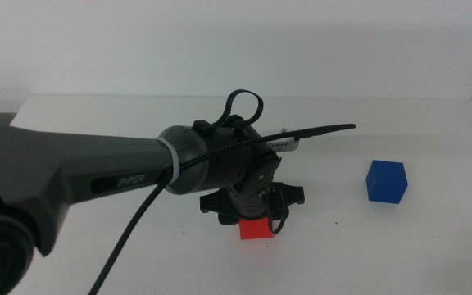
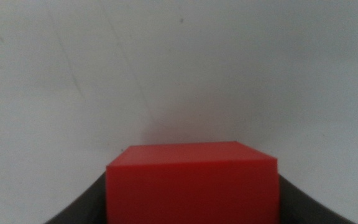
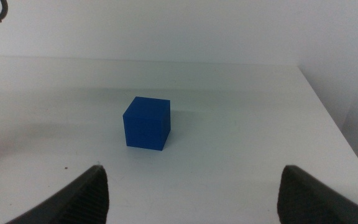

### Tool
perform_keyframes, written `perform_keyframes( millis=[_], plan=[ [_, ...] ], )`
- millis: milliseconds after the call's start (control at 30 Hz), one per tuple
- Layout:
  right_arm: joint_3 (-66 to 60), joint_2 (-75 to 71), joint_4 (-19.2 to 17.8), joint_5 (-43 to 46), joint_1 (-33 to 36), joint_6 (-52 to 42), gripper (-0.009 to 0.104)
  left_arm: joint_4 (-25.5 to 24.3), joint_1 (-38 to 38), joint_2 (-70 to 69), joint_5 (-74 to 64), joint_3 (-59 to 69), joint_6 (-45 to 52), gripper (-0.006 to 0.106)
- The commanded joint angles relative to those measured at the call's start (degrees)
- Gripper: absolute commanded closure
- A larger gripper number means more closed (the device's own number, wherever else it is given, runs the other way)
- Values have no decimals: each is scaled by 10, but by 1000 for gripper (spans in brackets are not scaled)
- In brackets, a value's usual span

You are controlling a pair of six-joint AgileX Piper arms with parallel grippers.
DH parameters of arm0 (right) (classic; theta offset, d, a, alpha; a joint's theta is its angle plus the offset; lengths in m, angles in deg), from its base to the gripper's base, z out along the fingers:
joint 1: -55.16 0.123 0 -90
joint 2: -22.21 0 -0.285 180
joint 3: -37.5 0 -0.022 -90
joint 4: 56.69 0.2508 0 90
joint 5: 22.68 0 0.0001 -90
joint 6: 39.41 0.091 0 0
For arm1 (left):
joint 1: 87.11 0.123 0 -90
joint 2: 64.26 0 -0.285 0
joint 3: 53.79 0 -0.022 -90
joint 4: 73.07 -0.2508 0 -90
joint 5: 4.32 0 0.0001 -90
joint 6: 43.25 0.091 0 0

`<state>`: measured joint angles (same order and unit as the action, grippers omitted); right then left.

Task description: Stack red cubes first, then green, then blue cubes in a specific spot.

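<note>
My left gripper (image 1: 254,220) reaches in from the left, points down at the middle of the table and is shut on the red cube (image 1: 255,229), low at the tabletop. In the left wrist view the red cube (image 2: 191,180) fills the gap between the dark jaws, which touch both its sides. The blue cube (image 1: 386,181) stands alone on the right. It sits a short way ahead of my open, empty right gripper (image 3: 192,183) in the right wrist view (image 3: 146,123). The right gripper is out of the middle view. The green cube is not in view. I cannot make out the marked spot.
The white table (image 1: 433,246) ends at a far edge and a right edge beyond the blue cube. The left arm's thick dark body (image 1: 72,176) and its cable (image 1: 129,233) cross the left half of the middle view.
</note>
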<state>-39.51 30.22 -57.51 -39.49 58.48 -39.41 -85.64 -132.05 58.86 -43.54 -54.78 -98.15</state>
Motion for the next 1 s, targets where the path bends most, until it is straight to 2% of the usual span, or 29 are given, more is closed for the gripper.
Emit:
perform_keyframes(
  millis=[0,133,167,267,400,567,633,867,967],
  plan=[
    [-2,-2,-4,4,-5,-3,9,-4,-1,2,12,-3,-11,92],
    [-2,-2,-4,4,-5,-3,9,1,-1,3,10,-3,-4,83],
    [-2,-2,-4,4,-5,-3,9,0,-1,3,10,-3,-3,34],
    [-2,-2,-4,4,-5,-3,9,-2,-1,3,10,-3,9,8],
    [-2,-2,-4,4,-5,-3,9,-2,5,-35,1,-4,16,7],
    [-2,-2,-4,4,-5,-3,9,-89,54,-163,-168,8,60,7],
    [-2,-2,-4,4,-5,-3,9,-103,96,-211,-213,40,85,7],
    [-2,-2,-4,4,-5,-3,9,-32,354,-353,-172,189,279,7],
    [-2,-2,-4,4,-5,-3,9,28,465,-347,-153,196,402,7]
  ],
)
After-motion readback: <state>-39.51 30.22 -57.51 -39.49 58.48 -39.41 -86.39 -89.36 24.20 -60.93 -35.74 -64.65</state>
